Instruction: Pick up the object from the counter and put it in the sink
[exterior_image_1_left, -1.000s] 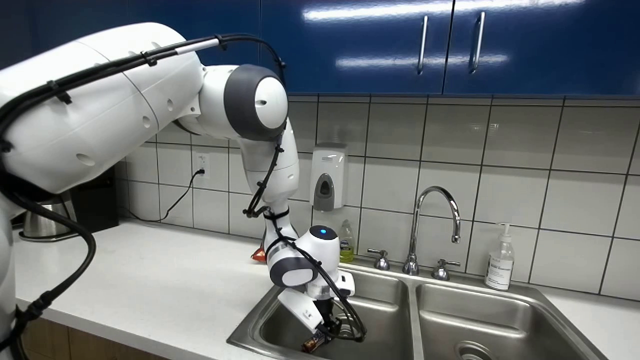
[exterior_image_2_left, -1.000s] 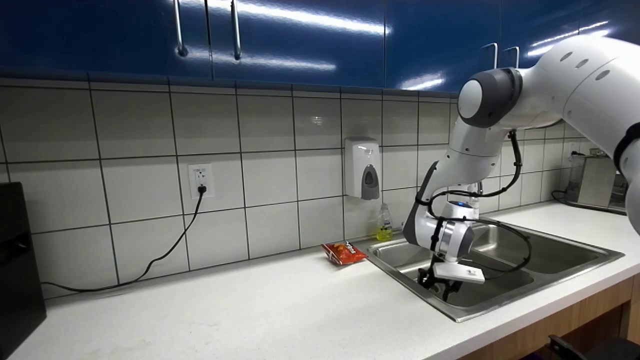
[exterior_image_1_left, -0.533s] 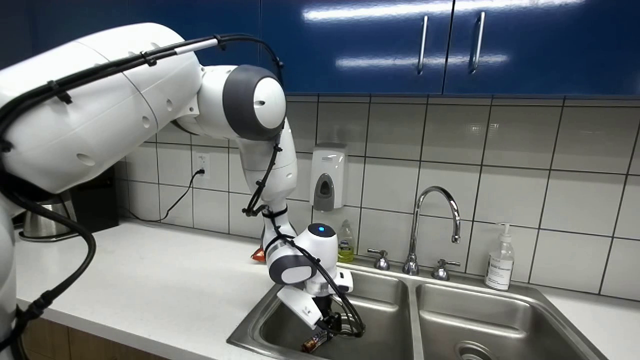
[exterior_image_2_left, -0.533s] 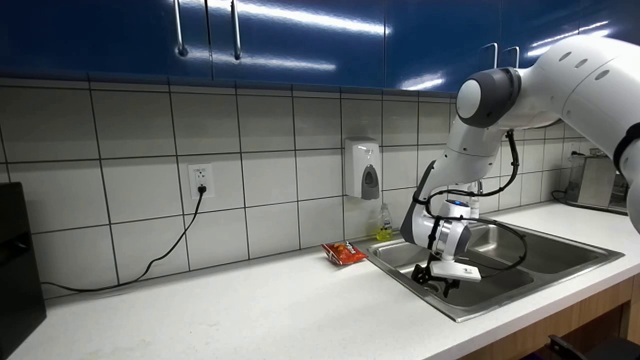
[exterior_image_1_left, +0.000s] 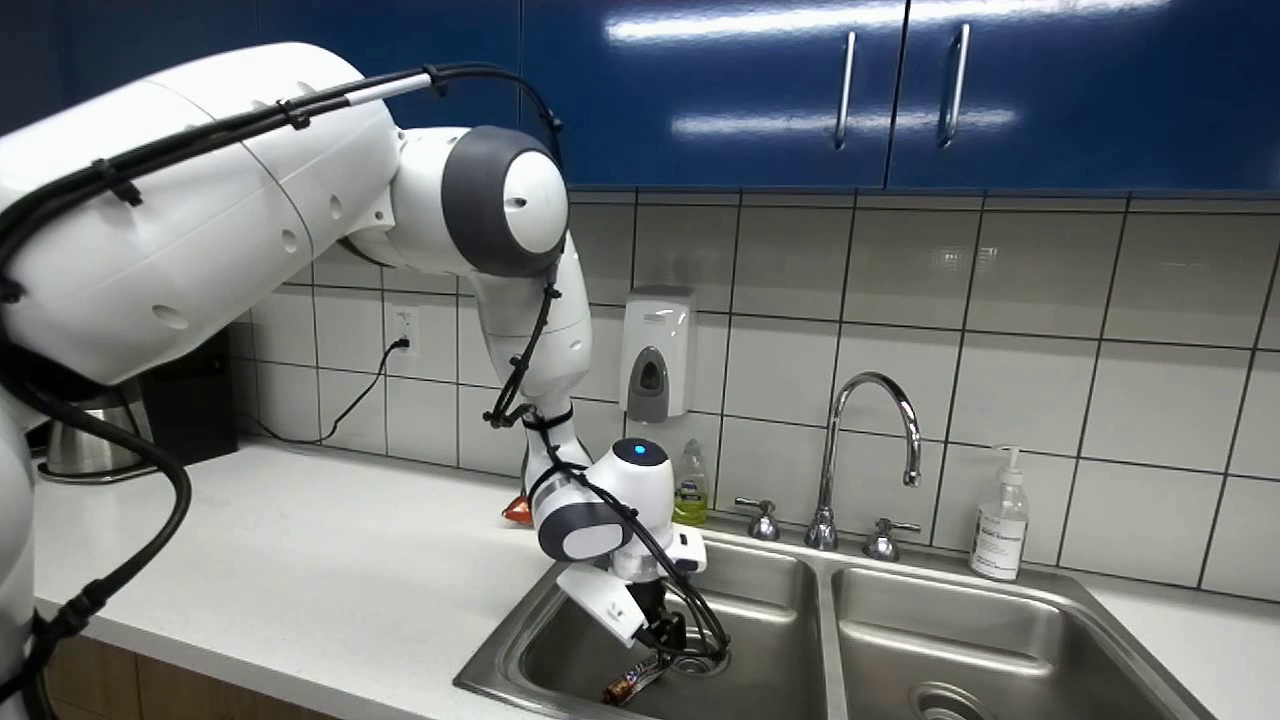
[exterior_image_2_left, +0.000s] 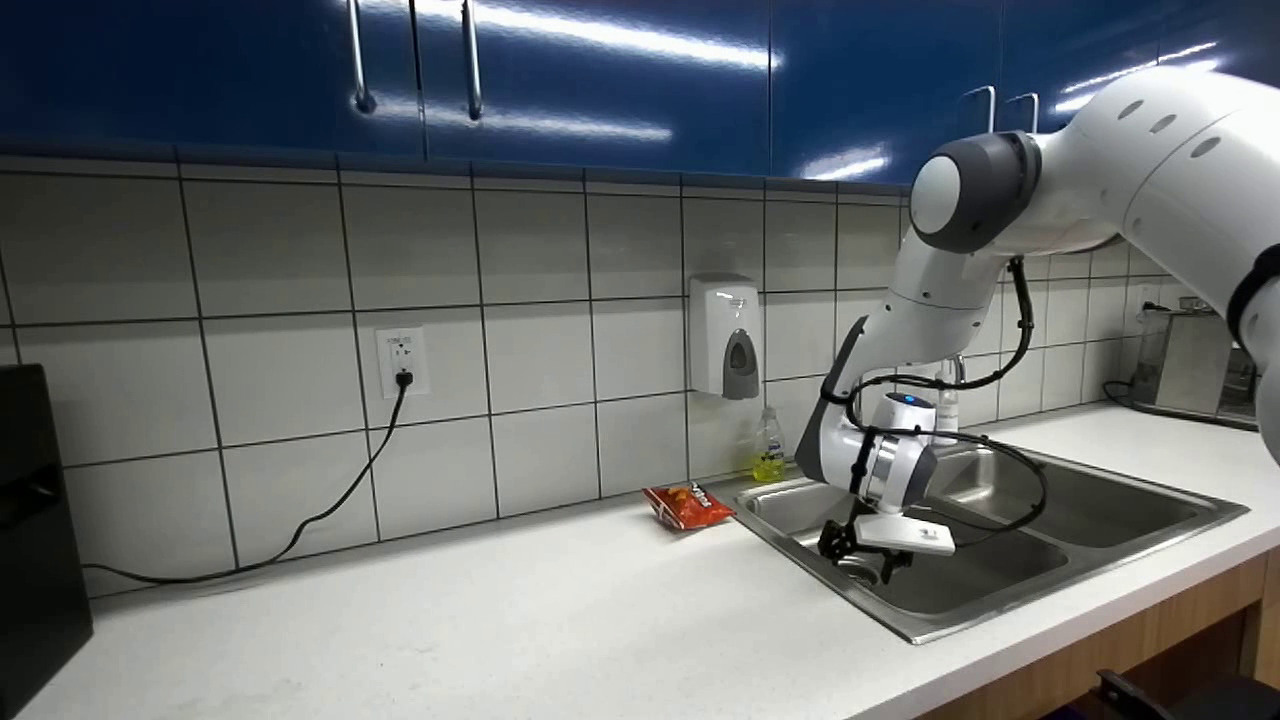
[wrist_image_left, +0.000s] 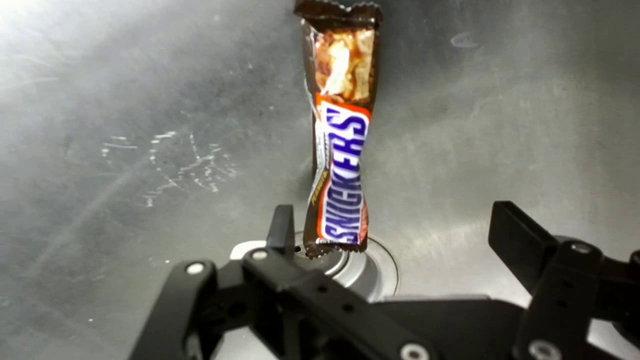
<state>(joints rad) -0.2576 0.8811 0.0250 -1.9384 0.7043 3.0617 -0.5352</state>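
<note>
The object, a slim dark-brown wrapped Snickers bar (wrist_image_left: 342, 150), lies on the floor of the steel sink's left basin in the wrist view, its near end by the drain. It also shows in an exterior view (exterior_image_1_left: 628, 686), below my gripper (exterior_image_1_left: 660, 640). My gripper (wrist_image_left: 395, 225) is open, its two black fingers wide apart with nothing between them, above the bar's near end. In an exterior view the gripper (exterior_image_2_left: 866, 556) hangs over the basin and the bar is hidden. The sink (exterior_image_1_left: 828, 640) is set in the white counter (exterior_image_1_left: 300, 560).
A chrome faucet (exterior_image_1_left: 828, 450) stands behind the basins. A pump bottle (exterior_image_1_left: 1000, 530), a green soap bottle (exterior_image_1_left: 691, 490) and a wall dispenser (exterior_image_1_left: 658, 355) are along the wall. A red chip bag (exterior_image_2_left: 688, 506) lies on the counter left of the sink.
My gripper has risen slightly and shifted a little toward the chip-bag side of the sink. The bar stays lying in the basin and more of it shows below the gripper.
</note>
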